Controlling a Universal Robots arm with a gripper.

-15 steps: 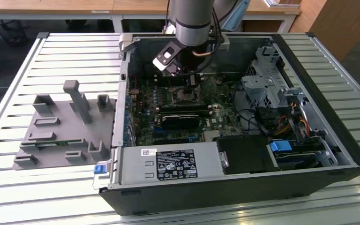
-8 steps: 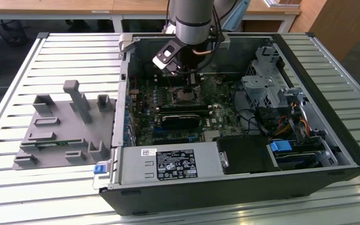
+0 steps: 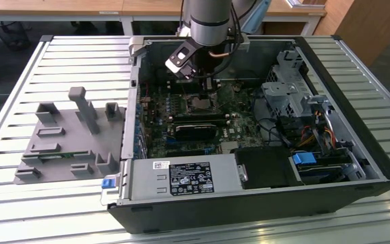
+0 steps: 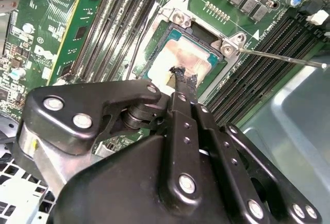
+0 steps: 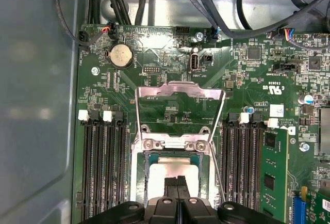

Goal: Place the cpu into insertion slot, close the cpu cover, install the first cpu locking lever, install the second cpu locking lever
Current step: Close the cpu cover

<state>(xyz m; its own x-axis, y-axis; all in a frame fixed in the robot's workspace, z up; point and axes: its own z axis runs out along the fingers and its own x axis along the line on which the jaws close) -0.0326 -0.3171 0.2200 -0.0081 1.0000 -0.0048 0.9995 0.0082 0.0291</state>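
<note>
Second wrist view gives us the closest look. The gripper has its two black fingertips drawn tight together, a narrow point with nothing held between them. That point sits at the near edge of the chip. We cannot tell whether the tips press on the chip or hang just above it.

The chip lies flat inside the socket, level with its dark rim. It is a small square with a pale beige metal face, smeared in uneven patches, and a thin teal border shows around it. A thin metal lever juts out sideways from one corner of the socket, away from the chip, over the long black memory slots.

From the first wrist view we see the cover swung open on its hinge, clear of the chip. It is a silver frame, and the green board shows through its large window. Memory slots run along both sides of the socket, and a round coin battery sits further off on the board.

From the exterior view we see the arm reaching down into an open computer case that lies on a slatted table. The gripper is directly over the socket near the middle of the board. A grey holder stands on the table at the exterior view's left, beside the case.
</note>
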